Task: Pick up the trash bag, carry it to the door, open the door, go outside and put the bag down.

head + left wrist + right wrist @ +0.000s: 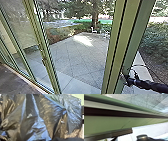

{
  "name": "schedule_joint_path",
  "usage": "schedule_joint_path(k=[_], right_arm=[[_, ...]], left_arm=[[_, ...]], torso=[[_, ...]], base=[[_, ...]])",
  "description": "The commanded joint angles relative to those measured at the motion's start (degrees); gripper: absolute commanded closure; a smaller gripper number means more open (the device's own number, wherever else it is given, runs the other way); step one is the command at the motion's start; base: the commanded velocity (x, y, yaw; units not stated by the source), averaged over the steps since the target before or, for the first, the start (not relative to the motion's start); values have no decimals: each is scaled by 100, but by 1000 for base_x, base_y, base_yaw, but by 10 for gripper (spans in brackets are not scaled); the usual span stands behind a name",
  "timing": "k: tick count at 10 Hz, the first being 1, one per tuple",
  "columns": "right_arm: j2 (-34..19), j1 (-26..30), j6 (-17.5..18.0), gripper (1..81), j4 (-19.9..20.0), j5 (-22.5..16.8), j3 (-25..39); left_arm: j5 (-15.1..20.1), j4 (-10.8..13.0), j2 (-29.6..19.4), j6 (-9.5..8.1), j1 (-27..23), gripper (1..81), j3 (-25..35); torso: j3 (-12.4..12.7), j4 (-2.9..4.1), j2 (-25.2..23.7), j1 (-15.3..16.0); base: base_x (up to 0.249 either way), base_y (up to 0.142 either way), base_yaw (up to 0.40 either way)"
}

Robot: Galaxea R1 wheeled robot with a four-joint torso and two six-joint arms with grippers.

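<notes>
"Head view first: what's there?"

"Green posts, the left one (46,60) and a thicker right one (120,42), with paving (72,62) between and beyond them. Further out stand a tree trunk (95,17) and some white chairs (106,34), and leafy shrubs (155,40) grow on the right."

"And the robot?"

"Its black right arm (150,85) comes in from the lower right, and the right gripper (125,79) is up at the thicker post, low down. Whether it touches the post, I can't tell. A thin dark cable (141,65) loops above the arm."

"Left wrist view?"

"The trash bag (40,121) is right up close to the camera: dark, shiny plastic, full of creases and folds, with a bluish sheen. How open or closed the left gripper is, and whether it has hold of the bag, I can't tell."

"Right wrist view, then?"

"A long green door frame (109,123), with a dark strip along it. Beside it is a brownish bar (121,132), and near that a rounded metallic piece (142,137). Speckled paving (139,101) lies beyond."

"Is the right gripper holding anything?"

"Can't tell, nor how far open it is."
</notes>
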Motion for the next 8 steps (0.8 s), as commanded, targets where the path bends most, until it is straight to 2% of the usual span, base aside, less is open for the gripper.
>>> schedule_joint_path(k=[1, 4, 8], right_arm=[[-209, 1251, 55, 10, -323, 218, 1], [-456, 1401, 55, 10, -553, 174, 195], [-983, 1743, 64, 10, -956, -265, 660]], left_arm=[[469, 23, -48, 28, -28, 811, 35], [469, 23, -48, 28, -28, 811, 43], [469, 31, -48, 37, 7, 811, 43]], torso=[[0, 0, 0, 0], [-5, 4, 2, 0], [-9, 6, 7, 2]], base=[[0, 0, 0], [0, 0, 0], [0, 0, 0]])
